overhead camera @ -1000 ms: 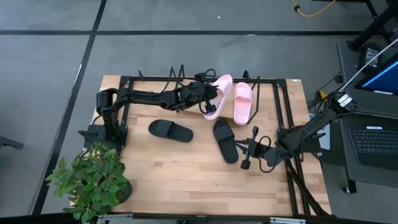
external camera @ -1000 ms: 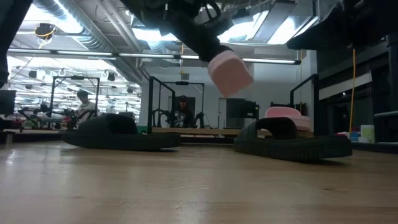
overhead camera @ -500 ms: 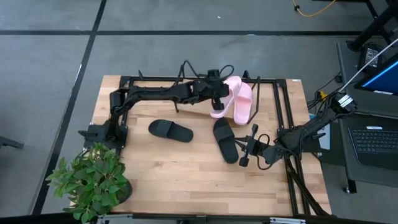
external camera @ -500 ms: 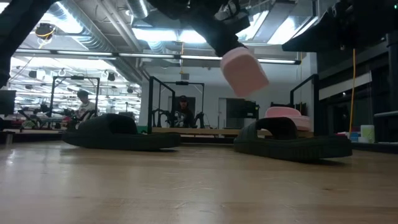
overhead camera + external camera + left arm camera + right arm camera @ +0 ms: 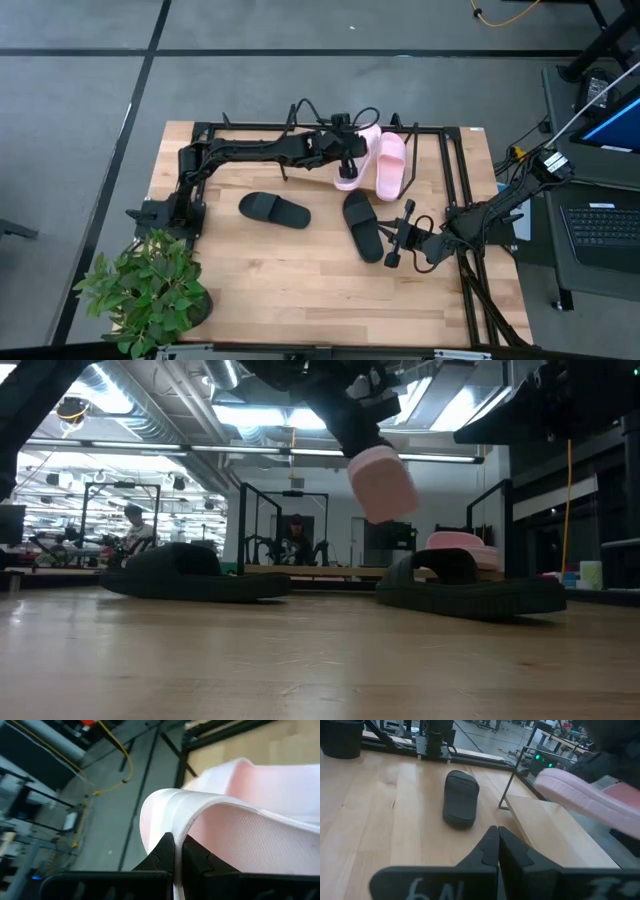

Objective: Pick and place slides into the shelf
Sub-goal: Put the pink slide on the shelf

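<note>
My left gripper [image 5: 345, 150] is shut on a pale pink slide [image 5: 356, 162], held in the air over the shelf [image 5: 425, 165] at the table's far side. The slide also shows in the low view [image 5: 382, 482]. The other pink slide [image 5: 391, 165] lies on the shelf's tilted board [image 5: 545, 830]. Two black slides [image 5: 274, 209] [image 5: 362, 225] lie sole down on the tabletop. My right gripper [image 5: 395, 245] is shut and empty, high over the table just right of the nearer black slide. My left gripper pinches the edge of the pink slide's wide strap [image 5: 175, 827] between its two fingers. The fingers come slanting down from the table's left. The slide hangs tilted below them, clear of the table and the shelf.
A potted plant [image 5: 150, 290] stands at the near left corner. Black wire frame bars [image 5: 440, 160] run along the table's far and right sides. A laptop [image 5: 600, 225] sits off the table's right edge. People show in the room beyond, in the low view.
My left gripper has carried the pink slide toward the table's right edge, over the shelf and close to the other pink slide, then eased back a little. The slide stays lifted clear and hangs tilted.
</note>
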Controlling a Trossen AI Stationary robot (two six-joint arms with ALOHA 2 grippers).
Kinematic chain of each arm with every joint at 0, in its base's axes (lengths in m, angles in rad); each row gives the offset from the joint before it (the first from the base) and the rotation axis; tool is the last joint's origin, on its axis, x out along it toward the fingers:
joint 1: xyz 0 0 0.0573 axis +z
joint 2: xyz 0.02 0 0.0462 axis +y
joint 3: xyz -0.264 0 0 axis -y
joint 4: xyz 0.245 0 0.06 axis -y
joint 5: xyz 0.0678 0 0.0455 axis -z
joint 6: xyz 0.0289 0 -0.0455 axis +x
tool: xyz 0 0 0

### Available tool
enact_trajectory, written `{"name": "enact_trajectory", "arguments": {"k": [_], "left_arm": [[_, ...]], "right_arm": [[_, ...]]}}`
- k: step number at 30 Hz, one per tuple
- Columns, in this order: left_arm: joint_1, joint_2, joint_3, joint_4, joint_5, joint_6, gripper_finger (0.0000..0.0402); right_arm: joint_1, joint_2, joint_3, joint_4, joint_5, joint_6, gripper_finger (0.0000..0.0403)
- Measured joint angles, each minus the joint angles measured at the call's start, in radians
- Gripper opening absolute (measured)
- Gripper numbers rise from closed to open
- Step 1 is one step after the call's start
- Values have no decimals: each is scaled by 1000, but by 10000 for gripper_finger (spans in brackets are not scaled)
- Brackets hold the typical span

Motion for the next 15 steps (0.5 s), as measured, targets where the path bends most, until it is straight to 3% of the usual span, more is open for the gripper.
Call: {"name": "enact_trajectory", "arguments": {"k": [7, 15], "left_arm": [[-6, 3, 0, -10, 33, -38, 2], [-5, 19, -1, -10, -105, -78, 2]], "right_arm": [[0, 0, 0, -1, 0, 0, 6], [0, 0, 0, -1, 0, 5, 6]]}}
